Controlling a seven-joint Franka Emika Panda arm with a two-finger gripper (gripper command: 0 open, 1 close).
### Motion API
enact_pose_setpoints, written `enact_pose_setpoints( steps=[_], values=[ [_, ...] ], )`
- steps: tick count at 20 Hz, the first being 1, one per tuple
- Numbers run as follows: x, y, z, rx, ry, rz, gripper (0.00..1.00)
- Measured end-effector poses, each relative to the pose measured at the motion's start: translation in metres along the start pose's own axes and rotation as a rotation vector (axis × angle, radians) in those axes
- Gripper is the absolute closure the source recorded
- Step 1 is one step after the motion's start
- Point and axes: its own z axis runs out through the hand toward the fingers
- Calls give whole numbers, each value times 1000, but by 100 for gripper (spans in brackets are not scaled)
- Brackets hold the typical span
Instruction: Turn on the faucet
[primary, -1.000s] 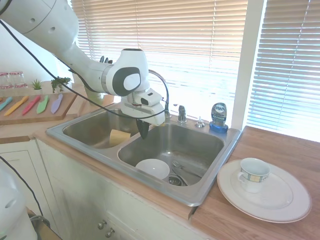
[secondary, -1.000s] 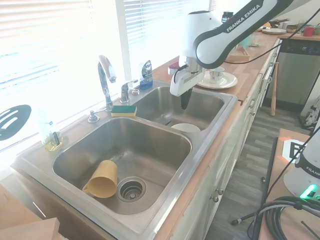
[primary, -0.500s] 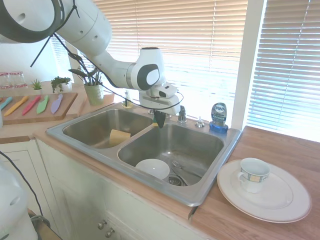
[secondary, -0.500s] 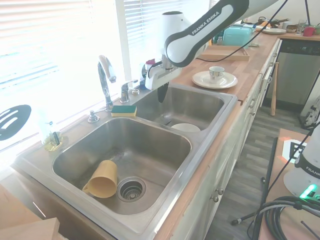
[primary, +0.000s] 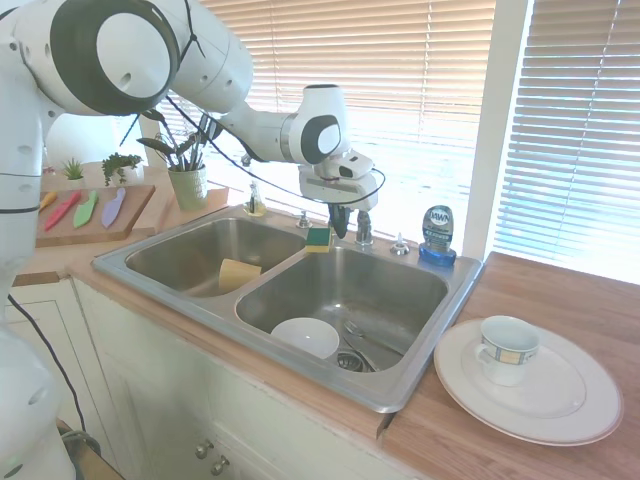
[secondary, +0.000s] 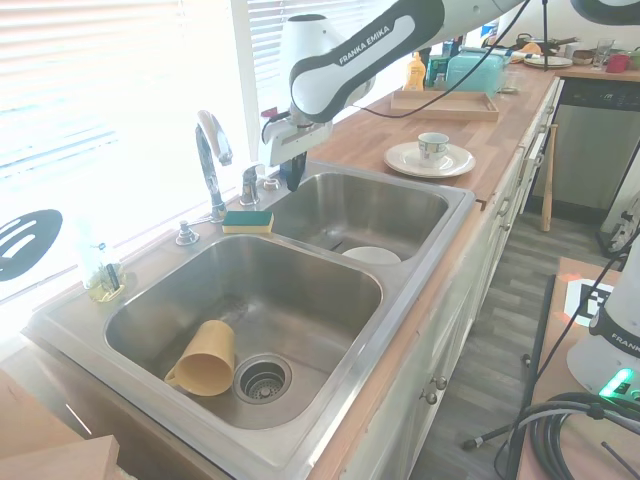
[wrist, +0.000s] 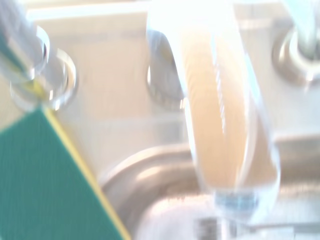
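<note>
1. The wooden tabletop (primary: 560, 290) runs along the window and carries a steel double sink (secondary: 420, 270) set into it.
2. The white arm (primary: 240, 110) reaches in over the back rim of the sink, with the gripper (primary: 341, 226) pointing down just beside the small chrome lever handle (primary: 364, 228). In the second exterior view the gripper (secondary: 291, 179) hangs at the back edge of the far basin, close to the handle (secondary: 250, 183).
3. The fingers appear dark and close together; whether they are fully shut or touch the handle cannot be told.
4. The faucet (secondary: 210, 160) stands on the back rim at the divider between the two basins, its thin spout arching high. In the first exterior view it is mostly hidden behind the arm.
5. A large white plate (primary: 560, 400) lies on the tabletop beside the sink, with a cup (primary: 507, 349) standing on it.
6. A white bowl (primary: 305, 338) sits in the basin nearer the plate, and a yellow cup (secondary: 203, 358) lies on its side in the other basin by the drain.
7. A potted plant (primary: 186, 170) stands on the tabletop behind the arm.
8. A green and yellow sponge (secondary: 247, 221) lies on the rim near the faucet base; the wrist view shows the sponge (wrist: 45, 185) blurred.
9. A dish soap bottle (primary: 437, 236) stands upside down on the back rim, near the handle.
10. A tiny low chrome knob (primary: 400, 244) sits between the handle and the bottle.
</note>
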Motion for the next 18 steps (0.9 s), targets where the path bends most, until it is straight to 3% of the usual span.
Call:
enact_pose_setpoints(
  steps=[6, 12, 18],
  values=[
    [9, -22, -1, 34, 31, -8, 100],
    [17, -30, 0, 138, 148, 13, 100],
    [16, -34, -5, 195, 210, 10, 100]
  ],
)
